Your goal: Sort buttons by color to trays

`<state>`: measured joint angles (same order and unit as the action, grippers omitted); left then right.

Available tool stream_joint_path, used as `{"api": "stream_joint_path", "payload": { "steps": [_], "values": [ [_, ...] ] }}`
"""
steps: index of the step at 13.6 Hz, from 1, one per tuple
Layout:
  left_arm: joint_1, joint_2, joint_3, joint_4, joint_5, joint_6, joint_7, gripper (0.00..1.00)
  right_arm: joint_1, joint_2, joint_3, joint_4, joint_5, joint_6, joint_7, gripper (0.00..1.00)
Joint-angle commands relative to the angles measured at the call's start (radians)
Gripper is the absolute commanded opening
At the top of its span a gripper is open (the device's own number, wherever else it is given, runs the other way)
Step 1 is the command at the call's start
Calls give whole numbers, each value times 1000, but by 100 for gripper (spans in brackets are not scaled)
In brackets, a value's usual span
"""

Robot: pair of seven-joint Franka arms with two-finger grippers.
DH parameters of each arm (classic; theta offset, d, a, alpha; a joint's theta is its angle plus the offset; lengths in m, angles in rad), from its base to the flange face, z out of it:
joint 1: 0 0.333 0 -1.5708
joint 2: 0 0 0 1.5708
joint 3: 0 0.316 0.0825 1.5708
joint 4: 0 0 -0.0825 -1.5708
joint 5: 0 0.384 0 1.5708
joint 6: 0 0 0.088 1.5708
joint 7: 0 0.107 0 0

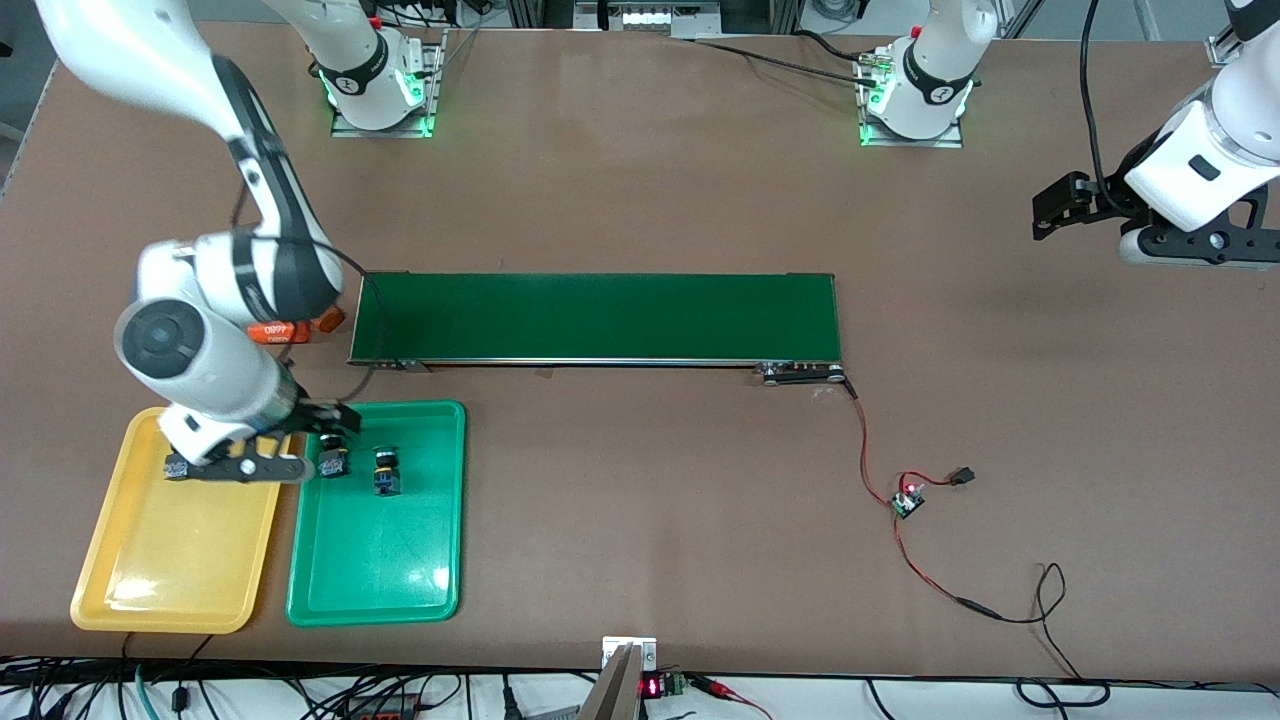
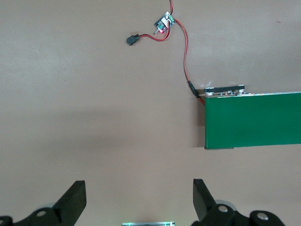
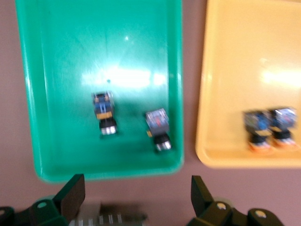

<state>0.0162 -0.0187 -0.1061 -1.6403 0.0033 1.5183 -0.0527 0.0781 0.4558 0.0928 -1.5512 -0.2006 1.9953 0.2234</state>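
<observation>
Right gripper (image 1: 262, 462) hangs well above the gap between the yellow tray (image 1: 160, 585) and the green tray (image 1: 375, 580), at the tray ends farthest from the front camera. Its fingers (image 3: 70, 195) are spread wide with nothing between them.

2 buttons lie on their sides in the green tray: button (image 3: 104, 113) and button (image 3: 159, 129), both near the tray end closest to the conveyor belt (image 1: 595, 318). In the front view they show at (image 1: 333, 458) and (image 1: 387, 472), just beside the gripper on its green-tray side, not touching it.

2 more buttons (image 3: 270, 128) lie side by side, touching, in the yellow tray at the matching end; in the front view mostly hidden under the gripper. All 4 are apart from the fingers.

Left gripper (image 1: 1060, 205) waits up in the air over bare table at the left arm's end, fingers (image 2: 73, 200) wide apart, empty.

Two orange cylinders lie beside the belt's end, toward the right arm's end. A small circuit board (image 1: 908, 498) with red wires sits on the table nearer the front camera than the belt.
</observation>
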Motion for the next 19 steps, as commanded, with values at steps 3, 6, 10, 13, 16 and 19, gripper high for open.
{"api": "stream_joint_path", "payload": {
  "steps": [3, 6, 10, 13, 16, 19],
  "values": [
    [2, 9, 0, 27, 9, -23, 19, 100, -80, -244, 4, -33, 113, -258, -116, 100],
    [2, 9, 0, 27, 9, -23, 19, 100, -80, -314, -11, -50, 122, -311, -113, 100],
    [2, 8, -3, 27, 9, -23, 17, 100, -80, -324, -15, -76, 230, -227, -95, 100],
    [2, 8, -6, 27, 9, -23, 14, 100, -80, -322, -15, -78, 230, -228, -96, 100],
    [2, 6, -3, 30, 9, -44, 5, 100, -80, -321, -15, -72, 228, -239, -99, 100],
    [-1, 11, -14, 59, 9, -44, 19, 100, -83, -321, -15, -67, 224, -239, -107, 100]
  ]
}}
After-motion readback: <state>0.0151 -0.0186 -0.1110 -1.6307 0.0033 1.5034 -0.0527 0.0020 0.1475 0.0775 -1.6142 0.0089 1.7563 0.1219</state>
